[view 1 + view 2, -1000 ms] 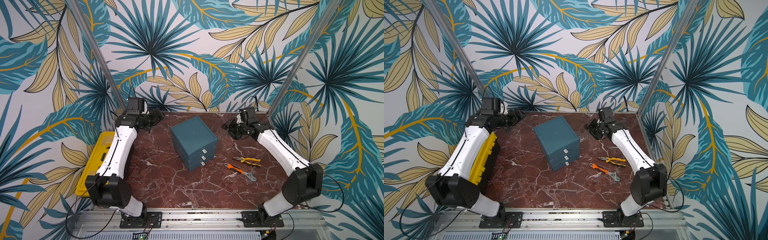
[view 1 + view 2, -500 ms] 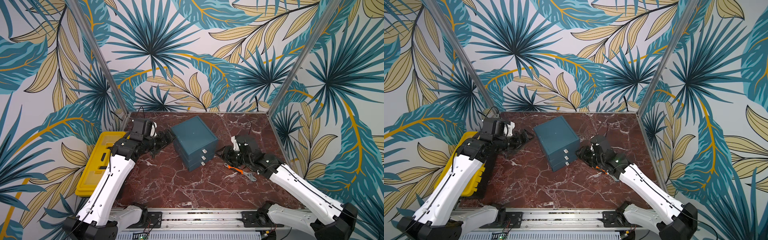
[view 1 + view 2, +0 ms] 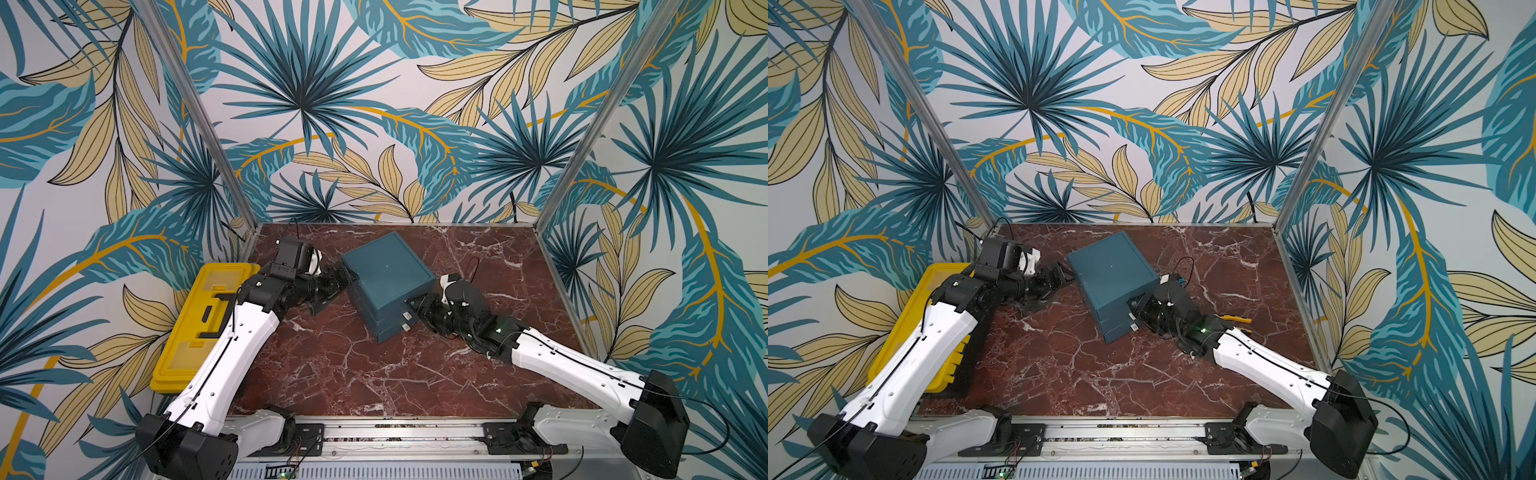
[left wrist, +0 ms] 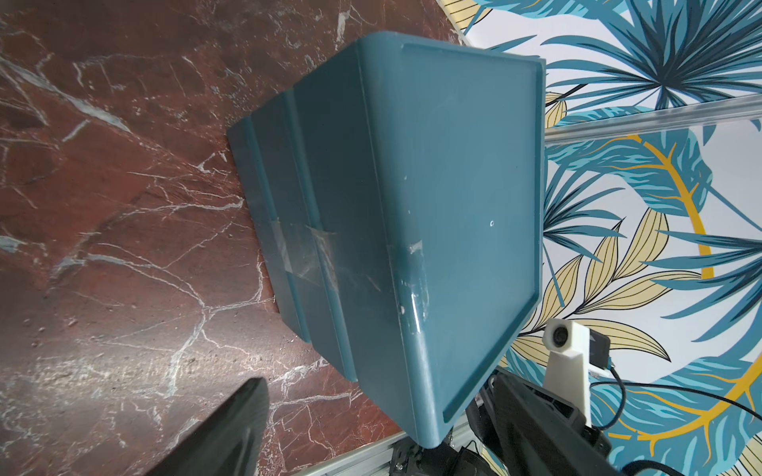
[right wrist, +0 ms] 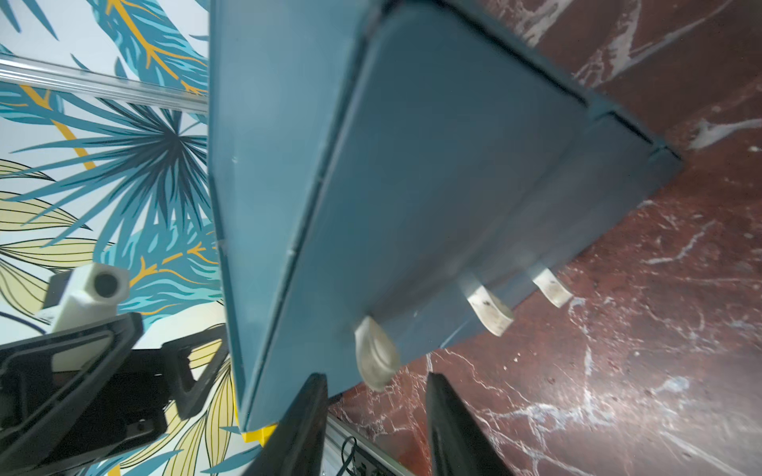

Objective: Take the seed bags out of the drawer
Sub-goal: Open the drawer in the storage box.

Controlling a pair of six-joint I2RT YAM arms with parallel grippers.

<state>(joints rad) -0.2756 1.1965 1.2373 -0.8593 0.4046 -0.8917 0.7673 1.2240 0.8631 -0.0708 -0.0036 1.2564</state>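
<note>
Teal drawer chest (image 3: 386, 278) sits shut with the seed bags unseen, presumably inside, and with the right jaws narrowly parted at its top tab (image 5: 375, 358) and the left jaws wide beside its rear corner, a pull may slip off or drag the whole chest.

And here we are in a robotics lab test cell, no doubt about it. Two white-and-black robot arms, the left arm (image 3: 232, 345) and the right arm (image 3: 573, 370), are mounted on an aluminium rail (image 3: 399, 432) along the front of a red marble-look tabletop (image 3: 353, 374). Leaf-printed wall panels (image 3: 374, 104) box it in on three sides, joined by bare aluminium posts (image 3: 203, 124): a built backdrop, not a room. Loose wires (image 3: 305, 451) and a lit circuit board (image 3: 284, 473) sit below the rail. A white camera mount (image 4: 563, 338) rides a wrist. A teal drawer unit (image 3: 386, 270) stands mid-table like a prop, with a yellow tool case (image 3: 187, 345) at the side.
</note>
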